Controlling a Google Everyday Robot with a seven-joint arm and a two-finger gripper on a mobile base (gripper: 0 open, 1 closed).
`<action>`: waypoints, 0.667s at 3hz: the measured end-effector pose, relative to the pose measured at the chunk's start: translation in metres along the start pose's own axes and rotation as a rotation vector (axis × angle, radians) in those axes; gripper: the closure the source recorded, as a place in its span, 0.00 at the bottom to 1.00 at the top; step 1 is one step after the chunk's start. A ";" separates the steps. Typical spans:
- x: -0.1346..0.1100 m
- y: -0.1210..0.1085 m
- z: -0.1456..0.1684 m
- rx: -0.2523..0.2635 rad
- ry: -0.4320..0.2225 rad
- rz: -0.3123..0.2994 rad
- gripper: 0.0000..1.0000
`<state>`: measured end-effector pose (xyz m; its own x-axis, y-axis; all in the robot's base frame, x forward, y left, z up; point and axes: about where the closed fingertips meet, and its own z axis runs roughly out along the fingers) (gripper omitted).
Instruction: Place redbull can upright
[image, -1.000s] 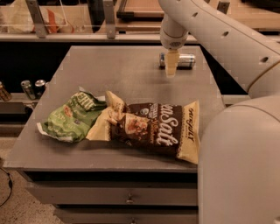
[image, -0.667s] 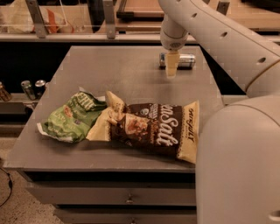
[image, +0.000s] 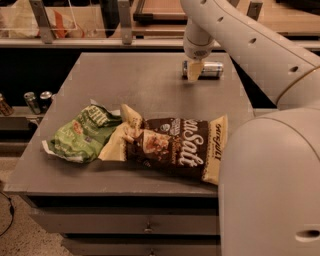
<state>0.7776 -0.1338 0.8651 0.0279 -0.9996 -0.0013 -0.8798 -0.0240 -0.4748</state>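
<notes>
While the green snack bag (image: 82, 132) and brown snack bag (image: 175, 145) sprawl across the table's (image: 140, 85) lower left and centre, the redbull can (image: 212, 69) lies on its side at upper centre-right. The gripper (image: 194, 71) sits at the can's left end; whether it grips cannot be told. Standing the can upright is not yet done.

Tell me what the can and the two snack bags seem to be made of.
The can, lying on its side on the table at the gripper, looks like metal: silvery, with bright glints. The green bag and the brown bag look like thin plastic film, going by their crinkles and sheen.
</notes>
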 end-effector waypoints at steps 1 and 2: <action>0.003 0.000 0.002 0.001 -0.004 0.004 0.64; 0.006 0.001 0.002 0.004 -0.015 0.007 0.87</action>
<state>0.7780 -0.1400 0.8633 0.0286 -0.9994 -0.0176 -0.8782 -0.0167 -0.4779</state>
